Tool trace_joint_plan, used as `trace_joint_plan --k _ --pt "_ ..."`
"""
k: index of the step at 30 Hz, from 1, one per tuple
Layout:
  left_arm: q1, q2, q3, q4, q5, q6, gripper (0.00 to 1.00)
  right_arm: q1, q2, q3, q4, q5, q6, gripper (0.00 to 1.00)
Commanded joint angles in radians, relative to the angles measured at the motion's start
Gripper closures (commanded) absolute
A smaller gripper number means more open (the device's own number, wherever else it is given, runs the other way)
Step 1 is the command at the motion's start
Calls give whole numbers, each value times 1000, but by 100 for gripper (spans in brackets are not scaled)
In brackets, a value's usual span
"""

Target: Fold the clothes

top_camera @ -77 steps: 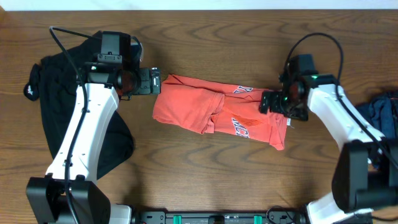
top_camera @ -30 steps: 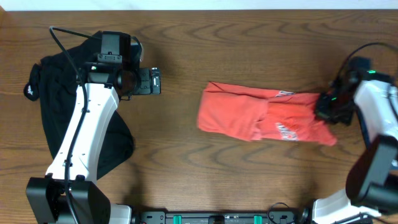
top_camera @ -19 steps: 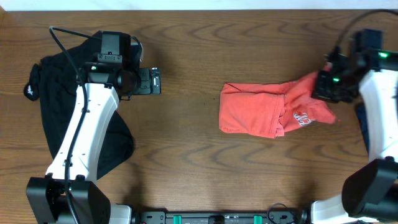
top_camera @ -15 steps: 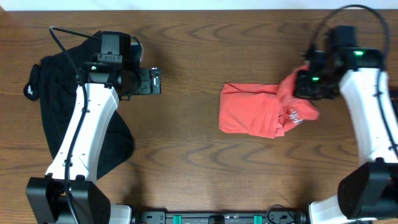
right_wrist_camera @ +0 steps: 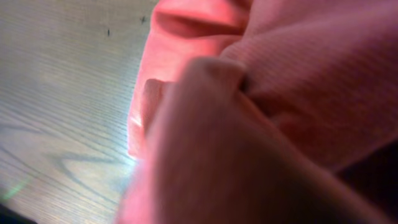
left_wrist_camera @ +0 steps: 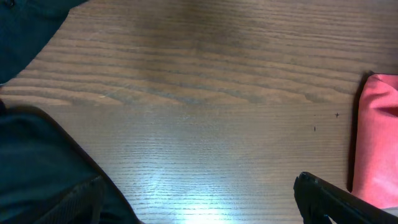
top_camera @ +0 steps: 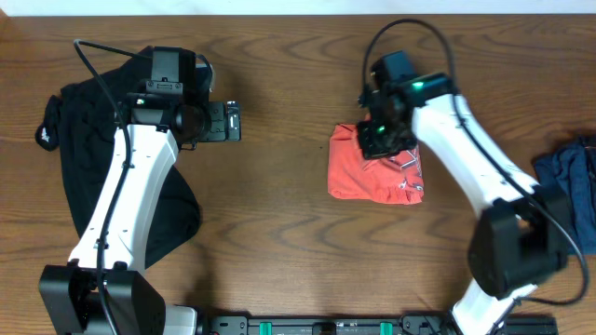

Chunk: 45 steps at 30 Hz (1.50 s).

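Orange garment point(top_camera: 371, 179) lies folded into a compact block on the worktop point(top_camera: 279, 233), right of centre. Right pincer point(top_camera: 380, 140) sits at its upper edge. Bunched cloth fills the wrist view and hides the fingers, so I cannot tell its grip. Left pincer point(top_camera: 235, 122) is spread over bare wood, near the black garment point(top_camera: 79, 140).

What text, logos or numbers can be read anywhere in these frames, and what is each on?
No text can be read.
White print on the orange shirt: lettering of some kind, mostly folded under, too small to read.
Small white mark on the black garment: too small to tell whether it is a logo or text.
Both wrist views: no text showing.
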Motion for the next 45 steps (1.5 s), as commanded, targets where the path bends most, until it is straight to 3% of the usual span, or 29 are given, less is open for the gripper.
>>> trace_joint_plan --k 1,7,16,22,27,32,36,45 --pt "2 6 -8 0 -8 -8 2 57 34 18 9 -41 27 78" --pt "2 6 -8 1 -8 -9 2 120 18 64 -10 -80 23 50" --pt "2 6 -8 1 -8 -9 2 129 -8 176 -177 51 12 46" --pt "2 6 -8 3 -8 -8 2 128 -8 149 -235 209 108 44" --pt "2 6 -8 -3 3 -8 2 89 -8 132 -257 309 237 31" --pt "-3 7 -17 -6 37 -4 2 -11 -8 131 -255 274 237 15" --pt "-5 19 -20 -4 37 -2 2 -57 -8 124 -227 158 160 13" --pt "-4 59 -20 4 36 -2 2 -14 -8 -64 -142 132 185 15"
